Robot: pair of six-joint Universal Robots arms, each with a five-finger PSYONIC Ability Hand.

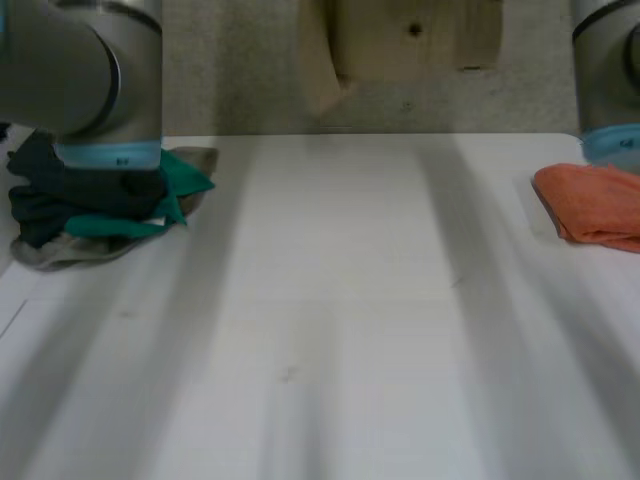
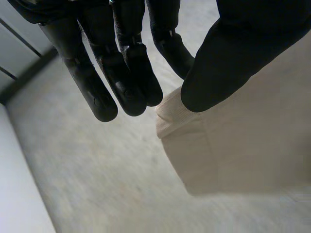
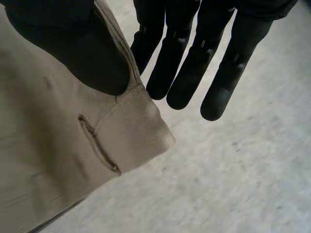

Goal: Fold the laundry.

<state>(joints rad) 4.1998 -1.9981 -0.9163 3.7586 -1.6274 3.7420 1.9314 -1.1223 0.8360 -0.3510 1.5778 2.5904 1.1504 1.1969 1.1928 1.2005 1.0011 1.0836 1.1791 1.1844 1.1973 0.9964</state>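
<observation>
In the left wrist view my left hand (image 2: 126,73) holds a beige garment (image 2: 243,145) by a hemmed corner, the thumb (image 2: 233,53) pressing it against the hand while the fingers stay nearly straight. In the right wrist view my right hand (image 3: 194,63) pinches another corner of beige garment (image 3: 58,145), one with a slit like a buttonhole, under its thumb (image 3: 82,53). Both corners hang in the air over grey carpet. In the head view the left arm (image 1: 90,70) and right arm (image 1: 610,70) rise at the far corners of the white table (image 1: 330,330).
A pile of dark, green and grey clothes (image 1: 100,205) lies at the table's far left. An orange cloth (image 1: 595,205) lies folded at the far right. A tan shape (image 1: 400,50) stands beyond the table's far edge; I cannot tell what it is.
</observation>
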